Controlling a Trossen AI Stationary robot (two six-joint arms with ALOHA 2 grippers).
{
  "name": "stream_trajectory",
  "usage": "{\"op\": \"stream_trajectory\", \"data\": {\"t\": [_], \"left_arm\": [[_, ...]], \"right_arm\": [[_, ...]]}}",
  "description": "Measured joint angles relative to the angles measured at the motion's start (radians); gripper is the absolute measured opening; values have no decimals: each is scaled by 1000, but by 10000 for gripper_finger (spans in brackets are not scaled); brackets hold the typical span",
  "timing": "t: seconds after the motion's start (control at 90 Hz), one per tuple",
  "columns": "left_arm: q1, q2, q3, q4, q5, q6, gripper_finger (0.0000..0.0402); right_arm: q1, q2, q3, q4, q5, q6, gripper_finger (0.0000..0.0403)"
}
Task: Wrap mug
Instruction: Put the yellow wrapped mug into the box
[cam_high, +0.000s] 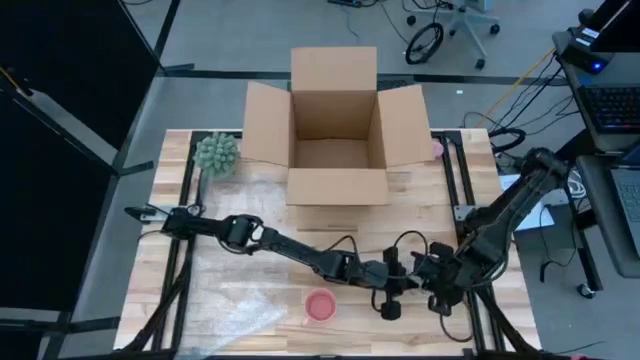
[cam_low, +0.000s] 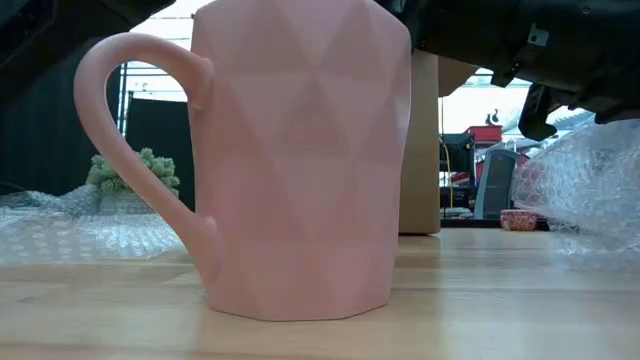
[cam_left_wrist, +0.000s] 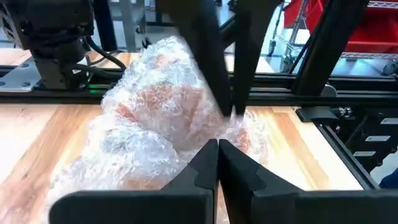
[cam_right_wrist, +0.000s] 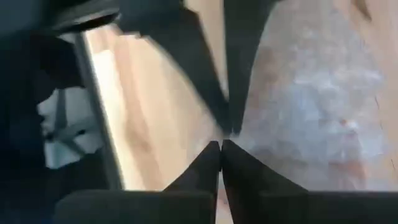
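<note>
Standing pink mug (cam_low: 300, 160), low view

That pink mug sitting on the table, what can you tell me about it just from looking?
The pink mug stands upright on the wooden table, near its front edge, open end up. Its wall is cut into flat triangular facets with a matte, ceramic-looking finish, and a plain looped handle sticks out from one side. Nothing touches it: it is bare, with no wrap on it, and the grippers work beside it on bubble wrap. From above it shows as a small pink circle.
</note>
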Motion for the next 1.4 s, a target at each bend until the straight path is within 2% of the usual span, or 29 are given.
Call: {"op": "stream_trajectory", "data": {"t": [0.2,0.3,0.4,0.578,0.756,0.944,1.078,1.167,1.289,1.4], "left_arm": [[0,0,0,1,1,0,0],[0,0,0,1,1,0,0],[0,0,0,2,1,-1,0],[1,0,0,3,1,-1,0],[1,0,0,3,1,-1,0],[1,0,0,3,1,-1,0],[1,0,0,4,1,-1,0],[1,0,0,4,1,0,0],[2,0,0,4,1,0,0],[1,0,0,4,1,0,0]], "right_arm": [[3,-37,44,-162,20,44,5],[2,-41,43,-219,70,53,19],[-8,-40,25,-225,127,48,56],[-56,-40,-1,-223,216,-7,147],[-113,-34,-1,-152,225,-82,200],[-114,29,-19,-130,210,-121,206],[-105,64,-68,-113,107,-122,201],[-81,71,-84,-113,82,-100,199],[-64,71,-106,-105,76,-70,199],[-62,70,-165,-30,76,-66,199]]}}
